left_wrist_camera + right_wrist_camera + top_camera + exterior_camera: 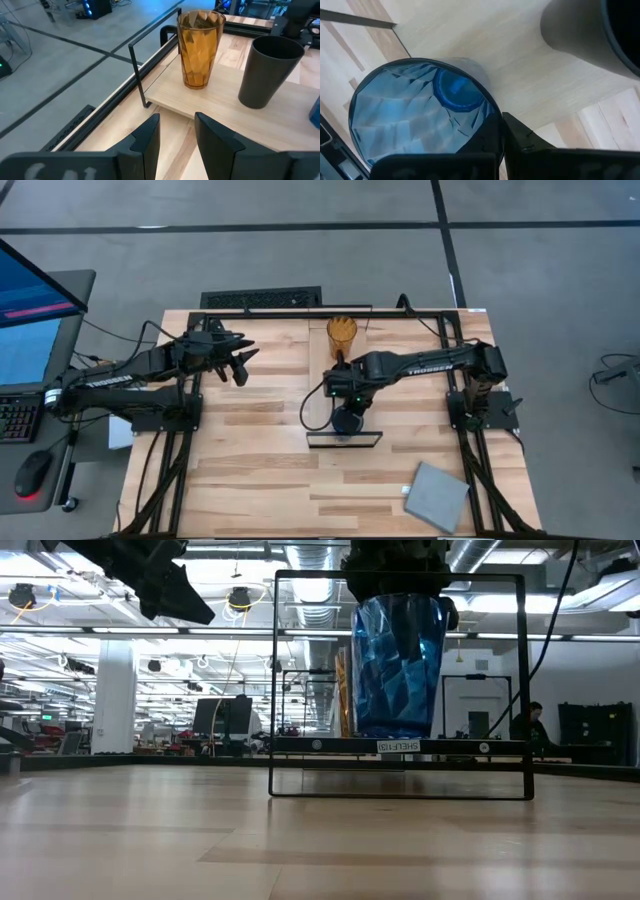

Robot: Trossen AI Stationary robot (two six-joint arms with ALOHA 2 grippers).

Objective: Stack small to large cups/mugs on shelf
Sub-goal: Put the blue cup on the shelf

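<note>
The light-wood shelf [318, 405] runs from the table's far edge toward its middle, with a black frame [522, 690] at its near end. On it stand the amber tumbler [341, 332] at the far end, the black cup [270, 70] in the middle and the blue cup [398, 665] at the near end. In the high view my right arm hides the black cup. My right gripper [348, 405] is over the blue cup and shut on it. My left gripper [240, 362] hovers open and empty left of the shelf's far end, its fingers [150, 140] facing the tumbler [200, 47]. My right gripper holds the blue cup by its rim [487, 112], one finger inside the cup and one finger [522, 142] outside the wall. The fingers come from above, pointing down. The cup is upright, and its base [395, 734] is down at the shelf's plank [400, 745].
A grey square pad [437, 495] lies near the table's front right corner. The shelf's black frame rises around the blue cup in the low view. A monitor and keyboard stand off the table's left side. A person [535, 725] shows far behind.
</note>
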